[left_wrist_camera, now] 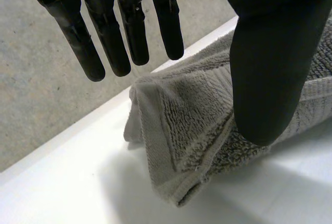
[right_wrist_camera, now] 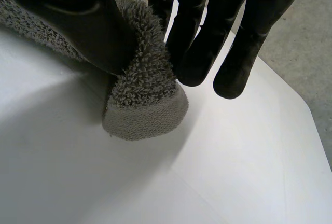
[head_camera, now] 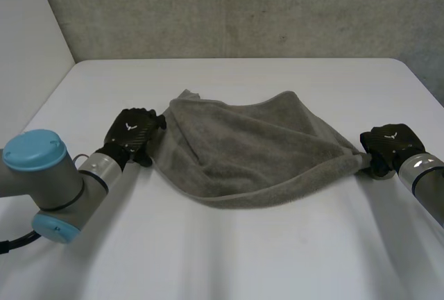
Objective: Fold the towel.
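At the left corner of the grey towel (head_camera: pixel 243 151), which lies rumpled mid-table (head_camera: pixel 229 258), the left hand (head_camera: pixel 132 132) holds its fingers (left_wrist_camera: pixel 111 42) straight and off the cloth, thumb against it, while the right hand (head_camera: pixel 388 144) pinches the towel's right corner between thumb and fingers (right_wrist_camera: pixel 202 42).

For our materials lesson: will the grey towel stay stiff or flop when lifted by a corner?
Probably floppy: the grey towel sags and creases between left hand and right hand. Its looped pile looks grippy, so the right hand's pinch likely holds.
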